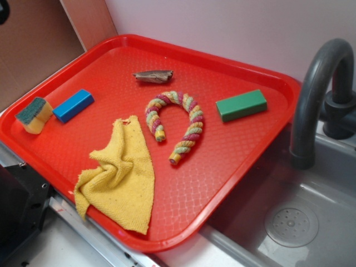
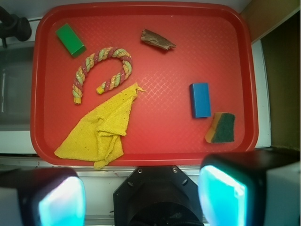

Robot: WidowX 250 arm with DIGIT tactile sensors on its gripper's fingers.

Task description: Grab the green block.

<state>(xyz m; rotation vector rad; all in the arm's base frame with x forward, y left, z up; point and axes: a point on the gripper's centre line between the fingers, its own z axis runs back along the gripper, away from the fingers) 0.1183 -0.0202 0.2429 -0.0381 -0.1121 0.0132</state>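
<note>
Green block (image 1: 241,105) lies flat on the red tray (image 1: 233,183), off toward the faucet (image 1: 317,94) side and apart from everything else; in the wrist view it sits in the far left corner (image 2: 70,40), angled to the tray's edges. Nearest to it is the curved rope toy (image 1: 177,123), with a yellow cloth (image 1: 119,175) bunched beyond that. A brown scrap (image 1: 153,76) lies near the back rim, and a blue block (image 1: 73,105) and a yellow sponge (image 1: 34,115) sit together at the opposite end.

The gripper (image 2: 141,193) hangs high above the tray's near edge with its jaws spread wide and nothing between them, so the approach looks not yet begun.

The likeliest error is picking the wrong block, since the blue one has a similar shape. Because the green bar lies at an angle, jaws that descend unaligned could catch its corners and push it toward the rim. Its smooth faces may also slip under an off-centre pinch.
</note>
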